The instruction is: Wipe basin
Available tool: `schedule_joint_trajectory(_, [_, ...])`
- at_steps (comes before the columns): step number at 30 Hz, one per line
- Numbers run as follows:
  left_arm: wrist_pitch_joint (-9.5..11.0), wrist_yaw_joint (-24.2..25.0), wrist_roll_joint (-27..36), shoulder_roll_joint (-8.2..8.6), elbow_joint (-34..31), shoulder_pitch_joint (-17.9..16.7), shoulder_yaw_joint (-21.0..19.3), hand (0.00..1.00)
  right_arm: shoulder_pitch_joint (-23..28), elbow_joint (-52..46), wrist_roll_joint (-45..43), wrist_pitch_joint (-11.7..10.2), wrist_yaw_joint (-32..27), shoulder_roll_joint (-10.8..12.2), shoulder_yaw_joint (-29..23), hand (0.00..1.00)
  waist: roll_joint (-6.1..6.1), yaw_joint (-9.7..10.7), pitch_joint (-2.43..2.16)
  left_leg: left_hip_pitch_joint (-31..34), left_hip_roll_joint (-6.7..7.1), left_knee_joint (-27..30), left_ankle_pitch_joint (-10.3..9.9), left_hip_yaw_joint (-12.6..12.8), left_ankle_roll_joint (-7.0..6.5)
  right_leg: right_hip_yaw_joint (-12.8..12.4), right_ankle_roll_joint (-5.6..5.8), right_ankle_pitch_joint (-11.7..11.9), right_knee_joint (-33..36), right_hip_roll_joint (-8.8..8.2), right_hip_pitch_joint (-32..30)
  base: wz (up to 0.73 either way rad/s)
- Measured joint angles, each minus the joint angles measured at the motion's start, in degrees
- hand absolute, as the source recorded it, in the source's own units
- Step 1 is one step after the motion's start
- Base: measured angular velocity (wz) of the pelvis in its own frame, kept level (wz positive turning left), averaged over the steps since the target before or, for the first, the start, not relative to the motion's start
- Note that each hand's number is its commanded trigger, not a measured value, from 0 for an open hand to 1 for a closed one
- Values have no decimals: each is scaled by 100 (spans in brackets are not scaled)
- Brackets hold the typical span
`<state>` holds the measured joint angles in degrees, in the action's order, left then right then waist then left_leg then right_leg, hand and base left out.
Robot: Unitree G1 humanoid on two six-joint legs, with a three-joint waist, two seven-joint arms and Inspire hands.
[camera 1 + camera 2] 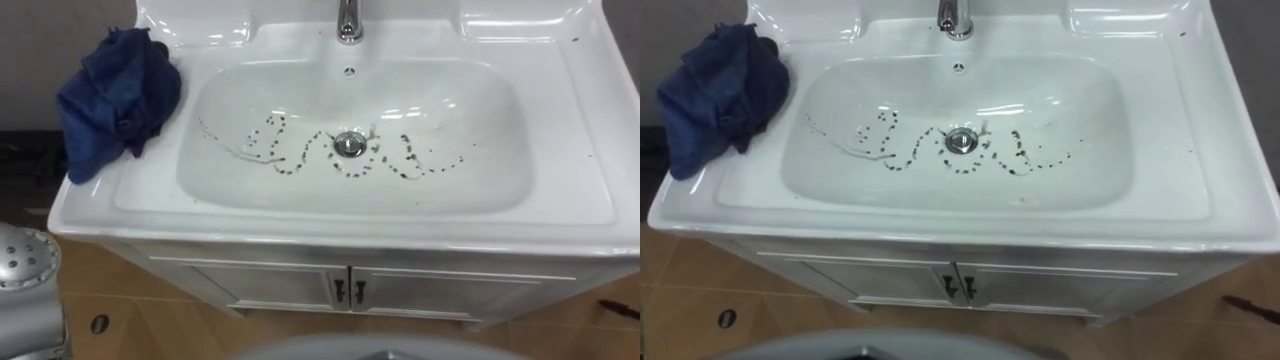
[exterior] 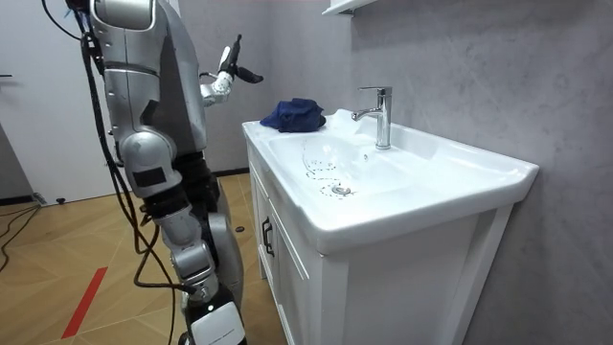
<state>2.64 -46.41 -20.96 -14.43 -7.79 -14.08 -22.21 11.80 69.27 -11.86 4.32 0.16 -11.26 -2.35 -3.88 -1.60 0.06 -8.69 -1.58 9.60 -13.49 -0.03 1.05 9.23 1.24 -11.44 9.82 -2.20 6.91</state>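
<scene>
Basin [image 1: 572,130]: white, stood on a cabinet [image 1: 300,285]; dark dotted marks [image 1: 290,165] trailed past the drain [image 1: 349,143]. Blue cloth [image 1: 115,95]: lay bunched on the left rim. Left hand [image 2: 227,76]: raised, fingers spread, empty. Right hand [image 2: 213,328]: hung low, its grip could not be told.

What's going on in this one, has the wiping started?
Not yet. The robot stands at the white basin, its left hand raised with fingers open and holding nothing. The blue cloth lies bunched on the basin's left rim, apart from that hand. A wavy trail of dark marks runs across the bowl past the drain, unwiped.
</scene>
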Motion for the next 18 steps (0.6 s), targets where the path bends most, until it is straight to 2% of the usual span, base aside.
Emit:
schedule_joint_trajectory(3, [13, 99, -1, 1, 3, 0, 114, 0, 0, 96, 4, 3, 10, 13, 41, 0, 33, 50, 3, -2, -2, 0, 0, 54, 0, -52, 0, 0, 3, 6, -20, -8])
schedule_joint_trajectory(5, [15, 101, -1, 4, 9, 8, 207, 0, -5, 148, -1, 11, 23, 25, 112, 0, 78, 54, -10, -4, -3, -2, 0, 96, 0, -90, 3, 2, 10, 7, -32, -9])
schedule_joint_trajectory(8, [22, 105, 15, 38, 141, 6, 300, 0, -2, 186, -15, 28, 51, 39, 113, 0, 84, 130, 17, -64, -3, -20, 0, 133, 0, -119, 10, 7, -1, 8, 12, -6])
schedule_joint_trajectory(14, [23, 153, 31, 91, 362, 16, 694, 0, -66, 181, -212, 74, 193, 39, 111, 0, 147, 309, 21, -94, -4, -23, 0, 184, 0, -172, 10, 7, -5, 12, 32, -3])
schedule_joint_trajectory(18, [23, 235, 78, 101, 556, 47, 787, 0, -57, 179, -228, 80, 234, 40, 112, 0, 152, 365, 19, -95, -5, -23, 0, 246, 0, -231, 17, 12, 4, 17, 18, -8])
